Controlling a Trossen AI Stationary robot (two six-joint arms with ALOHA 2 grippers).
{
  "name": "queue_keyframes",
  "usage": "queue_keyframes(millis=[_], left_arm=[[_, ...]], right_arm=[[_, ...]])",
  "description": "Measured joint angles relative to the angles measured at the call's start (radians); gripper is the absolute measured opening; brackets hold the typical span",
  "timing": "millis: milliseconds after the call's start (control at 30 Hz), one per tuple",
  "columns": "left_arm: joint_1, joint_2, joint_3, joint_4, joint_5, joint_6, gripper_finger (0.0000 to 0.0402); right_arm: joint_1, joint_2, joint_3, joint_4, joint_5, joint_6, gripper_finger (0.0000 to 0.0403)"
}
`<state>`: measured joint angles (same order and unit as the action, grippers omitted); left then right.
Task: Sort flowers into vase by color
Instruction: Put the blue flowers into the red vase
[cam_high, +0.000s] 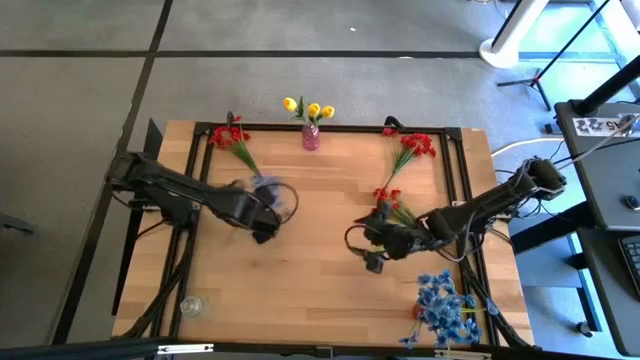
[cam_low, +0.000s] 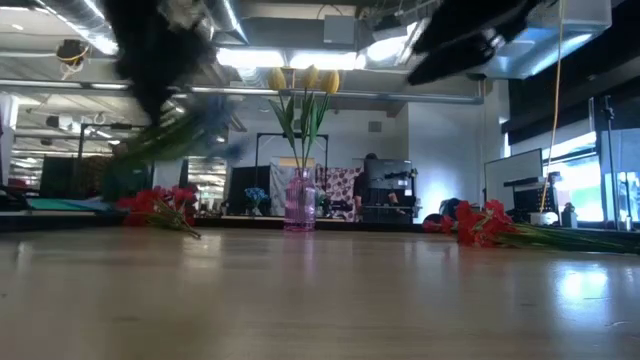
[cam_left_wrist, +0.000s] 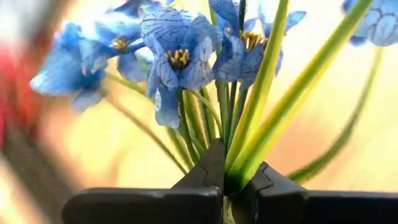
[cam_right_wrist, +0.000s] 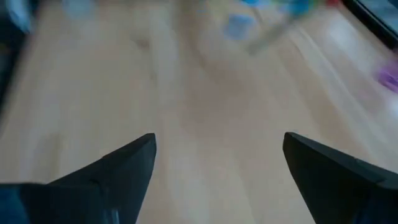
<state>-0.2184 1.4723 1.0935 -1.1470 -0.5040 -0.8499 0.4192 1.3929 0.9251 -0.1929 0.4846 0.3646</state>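
My left gripper (cam_high: 264, 224) hangs over the table's left middle, shut on a blue flower (cam_left_wrist: 180, 50), whose blooms show as a blur (cam_high: 272, 192) beside it. My right gripper (cam_right_wrist: 217, 168) is open over the right middle of the table with nothing between its fingers. A pink vase (cam_high: 311, 137) with yellow tulips (cam_high: 309, 108) stands at the far edge. Red flowers lie at the far left (cam_high: 232, 135), at the far right (cam_high: 412, 148) and beside my right gripper (cam_high: 388, 198). Several blue flowers (cam_high: 446, 305) lie at the near right. My left gripper pinches the blue flower's bundle of green stems (cam_left_wrist: 241, 168) between its two fingers, a little below the blooms. The blooms fan out beyond the fingertips. The flower is lifted clear of the table.
A small clear glass (cam_high: 190, 305) stands near the table's near left corner. A black frame (cam_high: 455, 180) runs along the table's edges. Bare wood (cam_high: 310, 270) lies between the two arms.
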Motion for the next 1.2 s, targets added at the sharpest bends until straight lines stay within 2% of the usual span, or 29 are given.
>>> queue_keyframes(millis=[33,100,200,267,367,433,500,633,733,867,967,1100,1200], left_arm=[[-0.004,-0.034,0.005,0.100,-0.070,0.047,0.0002],[-0.007,-0.103,-0.006,0.321,-0.147,0.156,0.0002],[-0.018,-0.180,-0.064,0.673,-0.154,0.341,0.0002],[-0.026,-0.208,-0.116,0.906,-0.116,0.470,0.0002],[-0.036,-0.221,-0.207,1.253,0.015,0.601,0.0002],[-0.036,-0.210,-0.262,1.467,0.097,0.667,0.0002],[-0.033,-0.198,-0.295,1.594,0.127,0.718,0.0002],[-0.032,-0.186,-0.309,1.687,0.167,0.806,0.0002],[-0.037,-0.184,-0.309,1.705,0.190,0.831,0.0003],[-0.050,-0.185,-0.309,1.694,0.194,0.857,0.0003],[-0.073,-0.191,-0.310,1.687,0.242,0.889,0.0003],[-0.119,-0.221,-0.309,1.671,0.236,0.962,0.0004],[-0.133,-0.236,-0.310,1.639,0.201,0.999,0.0004]], right_arm=[[-0.011,0.005,-0.051,0.138,-0.012,-0.032,0.0351],[-0.034,0.024,-0.145,0.425,-0.037,-0.106,0.0351],[-0.079,0.071,-0.228,0.736,-0.052,-0.199,0.0351],[-0.117,0.102,-0.237,0.808,-0.051,-0.257,0.0351],[-0.173,0.142,-0.209,0.816,-0.052,-0.289,0.0351],[-0.204,0.162,-0.171,0.820,-0.100,-0.280,0.0351],[-0.226,0.169,-0.130,0.826,-0.185,-0.267,0.0351],[-0.231,0.167,-0.058,0.813,-0.303,-0.264,0.0344],[-0.231,0.167,-0.016,0.776,-0.366,-0.240,0.0315],[-0.230,0.166,0.019,0.659,-0.373,-0.219,0.0262],[-0.231,0.153,0.045,0.532,-0.365,-0.237,0.0236],[-0.229,0.117,0.080,0.364,-0.366,-0.235,0.0238],[-0.215,0.078,0.098,0.350,-0.387,-0.237,0.0259]])
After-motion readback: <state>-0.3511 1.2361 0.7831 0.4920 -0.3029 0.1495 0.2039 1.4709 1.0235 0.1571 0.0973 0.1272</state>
